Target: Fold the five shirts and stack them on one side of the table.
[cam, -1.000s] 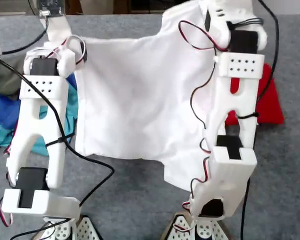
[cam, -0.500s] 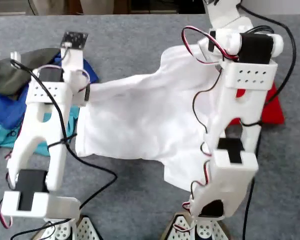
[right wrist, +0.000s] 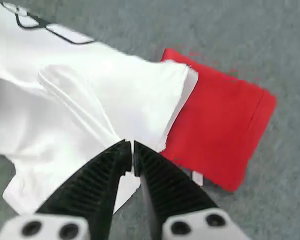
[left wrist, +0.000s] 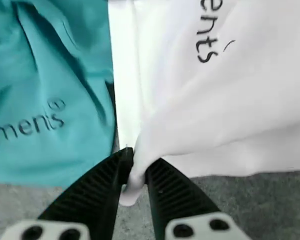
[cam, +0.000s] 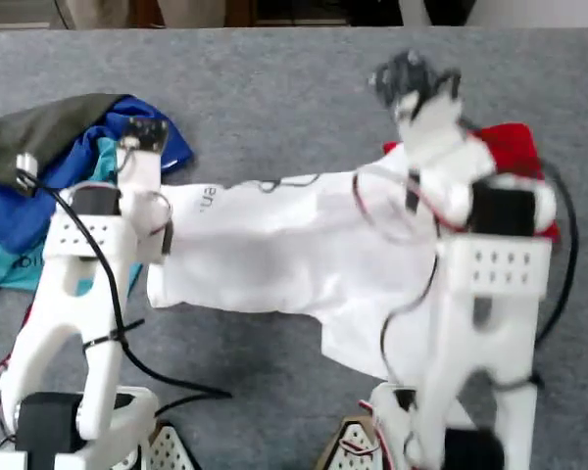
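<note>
A white shirt (cam: 274, 259) lies across the middle of the grey table, its far edge doubled over toward the near side. My left gripper (left wrist: 133, 167) is shut on the white shirt (left wrist: 210, 100) at its left edge, beside a teal shirt (left wrist: 45, 90). My right gripper (right wrist: 130, 150) is shut on a fold of the white shirt (right wrist: 90, 105) at its right side, next to a folded red shirt (right wrist: 215, 130). In the high view the left gripper (cam: 162, 235) and right gripper (cam: 412, 186) hold opposite ends. The red shirt (cam: 510, 147) peeks out behind the right arm.
A heap of shirts sits at the table's left edge: dark grey (cam: 39, 132), blue (cam: 20, 211) and teal (cam: 5, 264). Bare grey table (cam: 274, 88) stretches along the far side. Both arm bases stand at the near edge.
Both grippers have pulled the white shirt's far edge toward the near side, folding it over itself. The shirt now lies lower and flatter, and the red shirt shows more.
</note>
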You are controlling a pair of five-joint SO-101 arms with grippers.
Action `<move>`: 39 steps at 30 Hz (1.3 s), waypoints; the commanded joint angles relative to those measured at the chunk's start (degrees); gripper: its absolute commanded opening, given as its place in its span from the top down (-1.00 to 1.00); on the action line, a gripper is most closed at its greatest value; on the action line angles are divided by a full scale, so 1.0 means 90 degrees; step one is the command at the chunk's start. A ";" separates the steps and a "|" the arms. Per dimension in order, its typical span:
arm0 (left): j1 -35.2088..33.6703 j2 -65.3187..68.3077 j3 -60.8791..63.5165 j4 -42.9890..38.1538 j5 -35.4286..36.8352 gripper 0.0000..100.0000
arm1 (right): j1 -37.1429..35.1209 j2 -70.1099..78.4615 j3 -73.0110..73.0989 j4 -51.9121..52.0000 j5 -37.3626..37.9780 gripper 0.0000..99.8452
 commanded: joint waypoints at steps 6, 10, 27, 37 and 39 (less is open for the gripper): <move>0.0068 -0.0523 0.1397 -0.0752 -0.0205 0.96 | 0.0552 -0.2574 0.2974 -0.0547 0.0498 1.00; 0.0000 -0.0679 0.1631 -0.0762 -0.0352 0.96 | 0.1021 -0.3287 0.3443 -0.0254 0.0830 1.00; -0.0215 -0.0874 0.1788 -0.0596 -0.0977 0.96 | 0.1509 -0.4381 0.3795 0.1553 0.1885 1.00; -0.0205 -0.0874 0.1827 -0.0567 -0.1260 0.96 | 0.2007 -0.4381 0.4000 0.1621 0.2696 1.00; -0.0205 -0.0874 0.1827 -0.0547 -0.1328 0.96 | 0.1988 -0.4381 0.4078 0.1778 0.2930 1.00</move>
